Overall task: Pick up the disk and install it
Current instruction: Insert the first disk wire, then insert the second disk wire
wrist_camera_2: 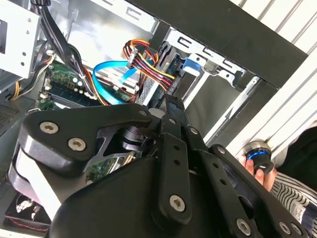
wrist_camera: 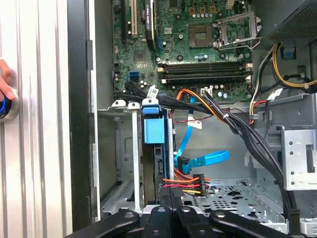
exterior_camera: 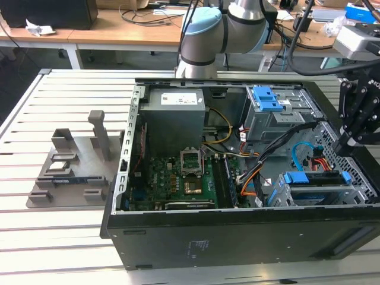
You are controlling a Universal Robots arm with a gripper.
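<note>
The disk (exterior_camera: 314,178) stands on edge in the metal drive cage (exterior_camera: 356,193) at the computer case's corner, on the exterior view's right; its blue frame shows along the top. In the first wrist view the disk's blue tab (wrist_camera: 153,131) sits between the cage rails. My gripper (exterior_camera: 347,142) hangs just above that cage. Its black fingers (wrist_camera_2: 171,114) lie together, shut, with the tips (wrist_camera: 167,194) at the disk's cable end, beside the red-yellow power plug (wrist_camera: 185,183). Whether the tips touch the disk I cannot tell.
Blue data cable (wrist_camera: 203,161) and black cable bundles (wrist_camera: 237,129) cross the case near the cage. The motherboard (exterior_camera: 178,181) and grey power supply (exterior_camera: 175,122) fill the case's other side. A grey fixture (exterior_camera: 77,166) stands on the slatted table. A person's hand holds a blue-ringed button (wrist_camera_2: 258,154).
</note>
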